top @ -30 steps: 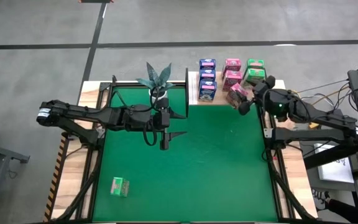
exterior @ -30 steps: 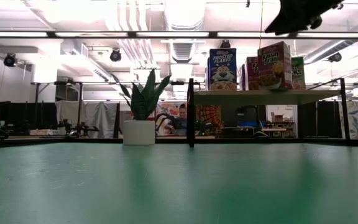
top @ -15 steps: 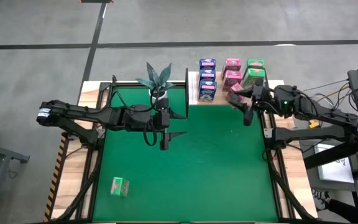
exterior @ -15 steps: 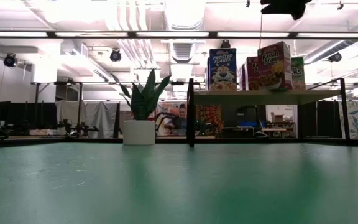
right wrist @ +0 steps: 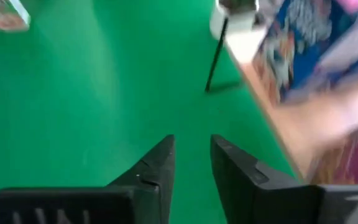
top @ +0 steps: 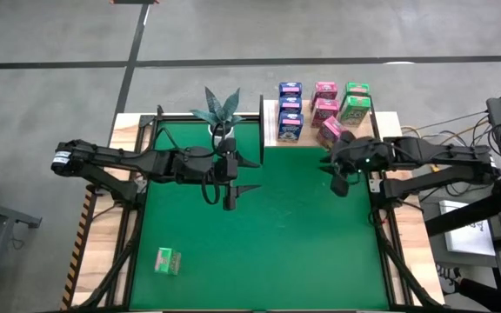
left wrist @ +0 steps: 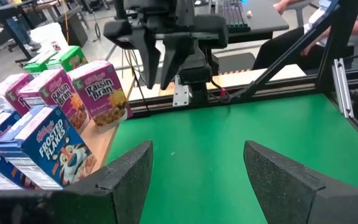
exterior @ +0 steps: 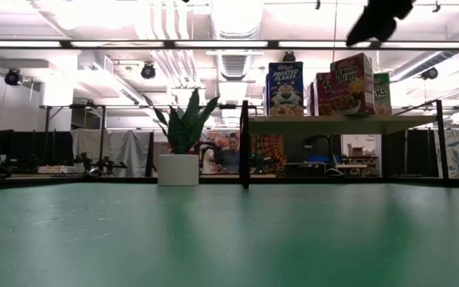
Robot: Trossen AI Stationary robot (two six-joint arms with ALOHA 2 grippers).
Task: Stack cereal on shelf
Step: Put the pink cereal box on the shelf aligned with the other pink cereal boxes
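Right gripper (top: pixel 338 183) is hanging over the green tabletop (top: pixel 268 235) just in front of the shelf (top: pixel 320 130), fingers a narrow gap apart, holding nothing. Eight cereal boxes are sitting on the shelf in three columns: blue boxes (top: pixel 290 106), pink boxes (top: pixel 324 103), green boxes (top: pixel 356 97) (front pink box (top: pixel 332 131) is standing askew at the shelf's front edge). One green box (top: pixel 168 260) is lying well apart, near the tabletop's front-left corner. Left gripper (top: pixel 230 199) is waiting partly open and empty over mid-tabletop, near the potted plant (top: pixel 220 111).
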